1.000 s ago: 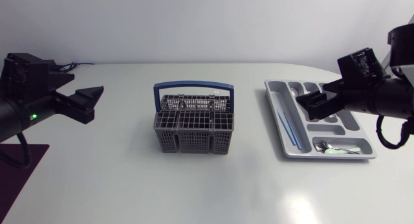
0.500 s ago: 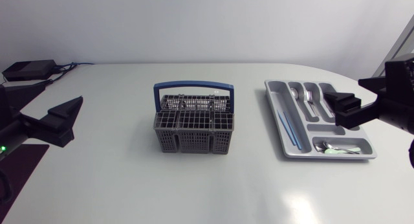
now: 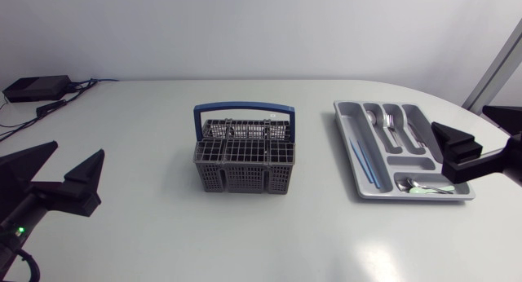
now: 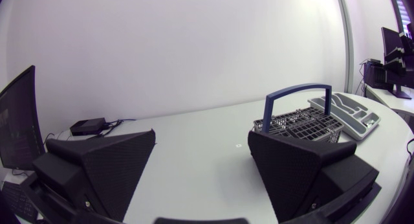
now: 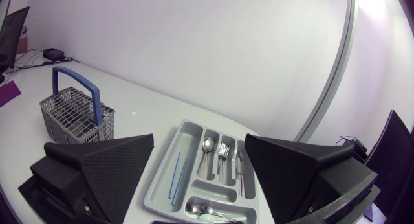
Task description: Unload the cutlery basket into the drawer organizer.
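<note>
Standing wide apart, the two wedge fingers of the left gripper (image 3: pixel 61 169) hold nothing and touch nothing. It hangs above the left part of the white table (image 3: pixel 147 233), well apart from the cutlery basket (image 3: pixel 244 156). In the left wrist view the gap between its fingers shows only bare tabletop, and the basket lies ahead of the gripper, partly hidden behind one finger.

The right gripper (image 3: pixel 481 135) is just as widely spread and just as empty. It hovers at the right side of the table, beside the outer edge of the organizer tray (image 3: pixel 347 152). In the right wrist view the tray lies ahead of and below the gap between the fingers, touching neither.

The grey mesh basket stands upright near the middle of the table, with its blue handle (image 3: pixel 245 109) raised over it. What its cells contain cannot be made out.

The grey tray lies flat to the right of the basket, well apart from it. Of its long compartments at the far end, one holds a spoon (image 3: pixel 371 116), the next a fork (image 3: pixel 390 121) and the next a knife (image 3: pixel 413 131). Thin blue sticks (image 3: pixel 361 164) lie in the long slot along the side nearest the basket. The crosswise compartment at the near end holds more spoons (image 3: pixel 424 186), one of them pale green.
</note>
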